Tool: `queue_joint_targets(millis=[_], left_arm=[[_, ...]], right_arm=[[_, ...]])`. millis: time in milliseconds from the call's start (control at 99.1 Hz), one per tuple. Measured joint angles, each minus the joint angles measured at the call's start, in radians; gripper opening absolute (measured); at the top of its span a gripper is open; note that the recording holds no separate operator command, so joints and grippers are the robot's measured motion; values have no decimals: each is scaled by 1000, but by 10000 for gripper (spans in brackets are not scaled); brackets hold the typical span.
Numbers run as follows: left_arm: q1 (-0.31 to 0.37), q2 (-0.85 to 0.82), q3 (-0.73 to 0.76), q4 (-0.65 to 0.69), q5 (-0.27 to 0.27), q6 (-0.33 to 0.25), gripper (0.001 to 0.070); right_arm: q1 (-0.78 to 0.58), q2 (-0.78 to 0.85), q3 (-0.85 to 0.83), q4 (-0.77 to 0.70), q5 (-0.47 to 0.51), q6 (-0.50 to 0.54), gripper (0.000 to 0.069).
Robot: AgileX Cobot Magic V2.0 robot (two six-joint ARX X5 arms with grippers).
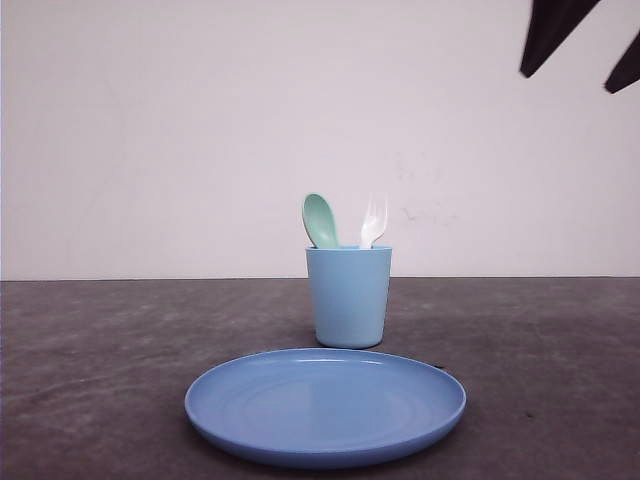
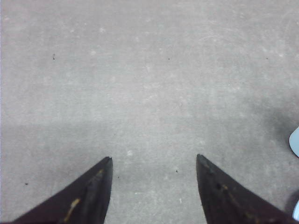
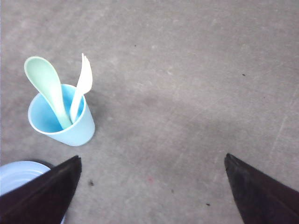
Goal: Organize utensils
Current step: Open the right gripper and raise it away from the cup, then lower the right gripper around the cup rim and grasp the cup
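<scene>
**Presently: both utensils stand in the cup, both claws empty and clear**

Largest first: the table (image 1: 90, 350) is a dark, mottled surface across the lower half of the front view. The round blue plate (image 1: 325, 405) lies bottom centre, bare, seemingly kept free as a place to set things. Just behind it, apart from its rim, the light blue cup (image 1: 348, 296) stands upright at centre frame.

The mint-green spoon (image 1: 320, 220) and white fork (image 1: 373, 221) lean inside the cup, heads up and side by side, which keeps both handles gathered.

The right gripper (image 3: 152, 161) hangs high, upper right in the front view, spread wide and holding nothing. The left gripper (image 2: 154, 161) is likewise spread over bare table, empty.

Obstructions: none noted; the cup's wall and the utensils' closeness may crowd a pinch.
</scene>
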Motion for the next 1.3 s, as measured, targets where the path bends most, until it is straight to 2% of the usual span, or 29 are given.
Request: queue_joint_targets(millis=[121, 212, 525, 1029, 1301], left_arm=[[0, 0, 0, 0, 0, 0, 341], [0, 0, 0, 0, 0, 0, 341], [0, 0, 0, 0, 0, 0, 341], [0, 0, 0, 0, 0, 0, 341], [0, 0, 0, 0, 0, 0, 341]], right_arm=[[11, -9, -48, 13, -51, -6, 622], [29, -2, -117, 50, -69, -8, 681], [101, 49, -291, 276, -107, 0, 681], [233, 434, -300, 716, -119, 3, 681], [254, 574, -299, 920, -121, 16, 681]])
